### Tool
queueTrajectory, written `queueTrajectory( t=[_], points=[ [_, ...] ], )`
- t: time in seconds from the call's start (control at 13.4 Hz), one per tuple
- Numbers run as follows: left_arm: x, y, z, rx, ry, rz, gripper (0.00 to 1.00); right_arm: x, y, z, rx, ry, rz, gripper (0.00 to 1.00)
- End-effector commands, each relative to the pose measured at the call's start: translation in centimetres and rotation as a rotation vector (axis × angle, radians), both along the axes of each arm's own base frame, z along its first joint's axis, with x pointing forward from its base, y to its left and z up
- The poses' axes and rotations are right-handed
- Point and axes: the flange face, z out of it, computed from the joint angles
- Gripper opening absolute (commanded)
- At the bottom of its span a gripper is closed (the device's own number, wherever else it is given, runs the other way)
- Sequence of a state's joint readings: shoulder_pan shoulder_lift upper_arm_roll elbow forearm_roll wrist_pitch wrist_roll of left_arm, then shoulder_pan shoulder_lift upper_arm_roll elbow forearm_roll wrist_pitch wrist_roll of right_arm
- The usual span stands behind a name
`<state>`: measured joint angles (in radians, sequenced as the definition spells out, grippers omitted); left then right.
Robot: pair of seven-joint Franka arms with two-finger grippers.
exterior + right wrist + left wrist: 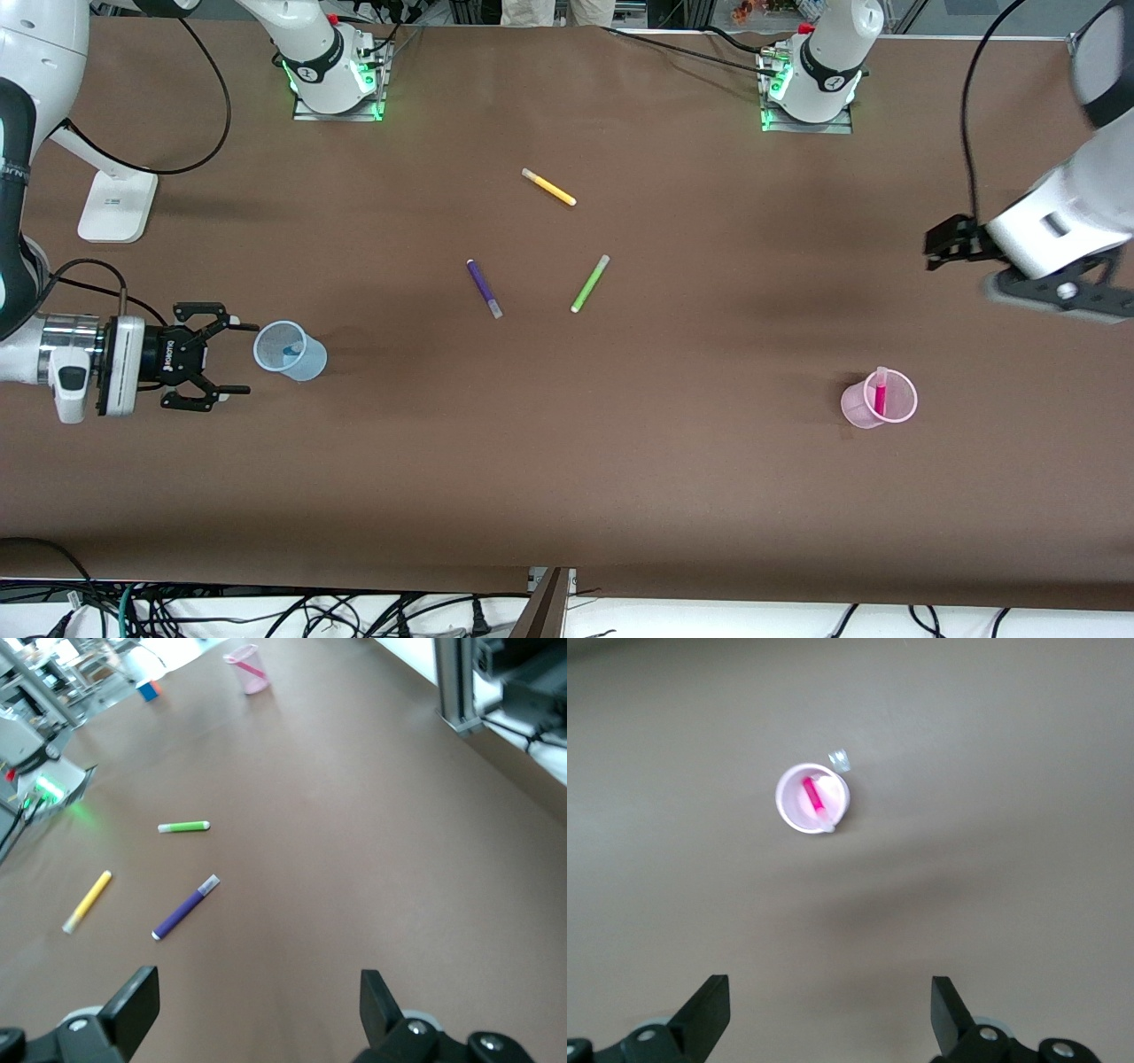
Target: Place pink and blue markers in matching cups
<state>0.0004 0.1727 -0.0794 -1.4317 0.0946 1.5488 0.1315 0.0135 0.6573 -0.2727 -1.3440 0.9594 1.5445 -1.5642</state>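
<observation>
The pale pink cup (879, 399) stands toward the left arm's end of the table with the pink marker (880, 394) upright in it. Both show in the left wrist view: cup (790, 806), marker (812, 795). My left gripper (941, 244) is open and empty, up in the air over bare table at that end (830, 1010). The pale blue cup (291, 351) stands toward the right arm's end, with a sky-blue piece of the blue marker (285, 353) showing inside. My right gripper (237, 356) is open and empty, up in the air, higher than and just beside this cup (257, 1010).
A yellow marker (548, 187), a dark purple marker (484, 288) and a lime-green marker (590, 283) lie mid-table; the right wrist view shows them too. A white stand (115, 206) sits near the right arm's end.
</observation>
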Motion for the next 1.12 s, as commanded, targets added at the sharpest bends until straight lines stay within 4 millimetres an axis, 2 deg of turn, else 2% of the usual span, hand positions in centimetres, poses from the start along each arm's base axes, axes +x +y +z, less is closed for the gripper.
queueTrajectory(
  t=[0.0, 0.07, 0.22, 0.3, 0.37, 0.45, 0.52, 0.6, 0.82, 1.05],
  points=[
    [0.4, -0.7, 0.3, 0.024, -0.016, -0.022, 1.00, 0.7, 1.4, 2.3, -0.087, 0.148, -0.102, 1.00],
    [-0.1, -0.6, 0.8, 0.026, -0.020, -0.022, 1.00, 0.7, 1.6, 2.4, -0.121, 0.207, -0.149, 1.00],
    [-1.5, 0.1, 1.7, 0.009, -0.044, -0.014, 1.00, 1.0, 2.3, 4.3, -0.218, 0.297, -0.243, 1.00],
    [-3.5, 0.0, 2.2, -0.015, -0.044, -0.017, 1.00, 0.7, 2.7, 5.4, -0.246, 0.373, -0.307, 1.00],
    [-5.9, -0.2, 1.8, -0.017, -0.071, -0.009, 1.00, 0.4, 3.3, 5.3, -0.285, 0.455, -0.352, 1.00],
    [-7.2, 0.3, 0.8, -0.030, -0.100, -0.007, 1.00, 0.1, 3.9, 5.1, -0.330, 0.506, -0.379, 1.00],
    [-7.2, 2.0, 0.6, -0.077, -0.087, 0.035, 1.00, -0.1, 4.1, 5.1, -0.370, 0.542, -0.413, 1.00],
    [-7.4, 2.1, 0.6, -0.094, -0.067, 0.046, 1.00, -0.3, 4.5, 6.2, -0.412, 0.567, -0.460, 1.00],
    [-8.0, -0.3, 1.9, -0.042, -0.030, -0.004, 1.00, -1.5, 7.2, 8.2, -0.594, 0.630, -0.586, 1.00],
    [-7.7, -0.5, 1.8, -0.027, -0.026, -0.011, 1.00, -5.4, 8.8, 10.8, -0.776, 0.696, -0.758, 1.00]
  ],
)
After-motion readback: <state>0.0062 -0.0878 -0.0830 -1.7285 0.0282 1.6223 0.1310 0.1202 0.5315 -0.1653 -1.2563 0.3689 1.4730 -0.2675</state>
